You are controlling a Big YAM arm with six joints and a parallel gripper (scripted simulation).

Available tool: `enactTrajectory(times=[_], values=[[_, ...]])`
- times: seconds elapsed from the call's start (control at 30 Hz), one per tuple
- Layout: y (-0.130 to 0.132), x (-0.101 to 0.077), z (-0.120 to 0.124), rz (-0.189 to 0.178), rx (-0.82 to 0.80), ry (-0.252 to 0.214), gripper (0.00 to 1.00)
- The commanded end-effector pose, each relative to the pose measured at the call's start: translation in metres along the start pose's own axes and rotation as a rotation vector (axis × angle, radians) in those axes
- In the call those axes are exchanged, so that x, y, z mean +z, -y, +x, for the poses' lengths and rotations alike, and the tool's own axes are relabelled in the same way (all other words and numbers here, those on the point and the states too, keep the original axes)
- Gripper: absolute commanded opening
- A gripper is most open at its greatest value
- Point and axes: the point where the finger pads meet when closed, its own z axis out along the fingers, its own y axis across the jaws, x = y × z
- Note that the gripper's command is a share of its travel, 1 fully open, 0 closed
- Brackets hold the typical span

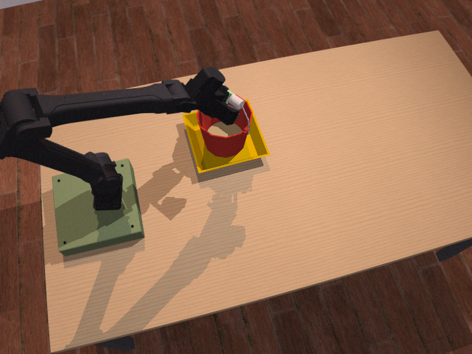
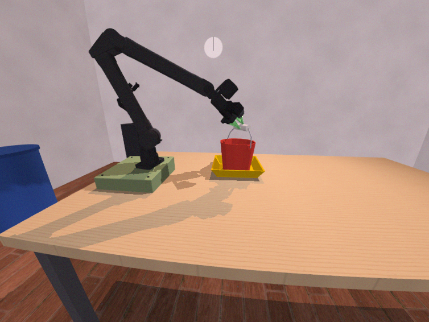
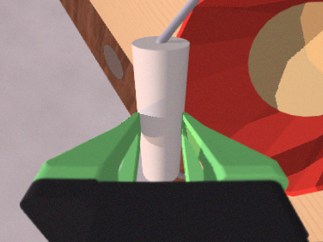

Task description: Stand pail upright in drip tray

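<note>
The claw [image 3: 161, 142] is clamped on the white grip [image 3: 160, 107] of the pail's wire handle [image 2: 231, 130]. The red pail [image 2: 237, 154] hangs upright inside the yellow tray [image 2: 221, 170] on the table [image 2: 312, 207]; whether its base touches the tray's floor cannot be told.

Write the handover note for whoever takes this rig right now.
Gripper: shut on the white grip of the pail's wire handle.
Pail: red, upright, inside the yellow drip tray; whether its base touches the floor cannot be told.
Tray: flat on the table, rim up.
Done: pail brought into the tray.
Left: confirm it is seated, open the fingers, lift the arm away.
</note>
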Motion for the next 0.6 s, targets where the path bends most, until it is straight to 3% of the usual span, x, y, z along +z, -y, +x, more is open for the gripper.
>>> enactTrajectory(times=[0.0, 0.57], values=[[-0.041, -0.011, -0.005, -0.096, -0.038, 0.021, 0.21], [-0.031, -0.009, -0.006, -0.063, -0.023, 0.017, 0.21]])
